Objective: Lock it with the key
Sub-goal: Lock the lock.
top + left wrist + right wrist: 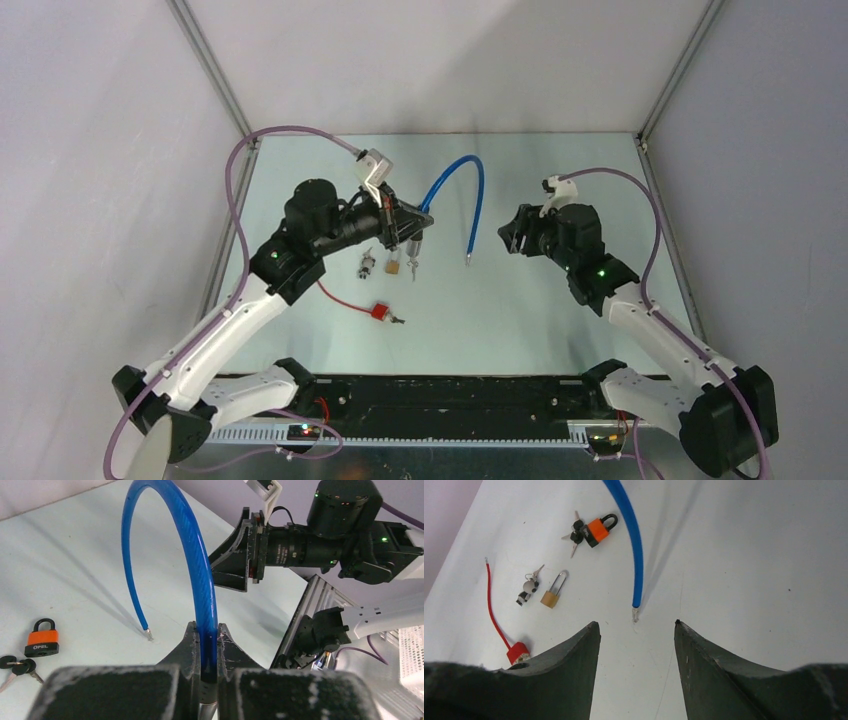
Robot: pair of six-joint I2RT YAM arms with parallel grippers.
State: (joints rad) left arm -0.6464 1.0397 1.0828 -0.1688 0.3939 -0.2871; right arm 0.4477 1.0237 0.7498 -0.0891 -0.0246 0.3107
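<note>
My left gripper is shut on one end of a blue cable, which arches up and over. In the left wrist view the cable runs between the closed fingers. Its free metal tip rests on the table just ahead of my right gripper, which is open and empty. An orange padlock lies with black-headed keys beside it. It also shows in the left wrist view, with the keys next to it.
A small brass padlock and a silver lock with keys lie below the left gripper. A red cable lock with a red wire lies nearer the arms. White walls enclose the table.
</note>
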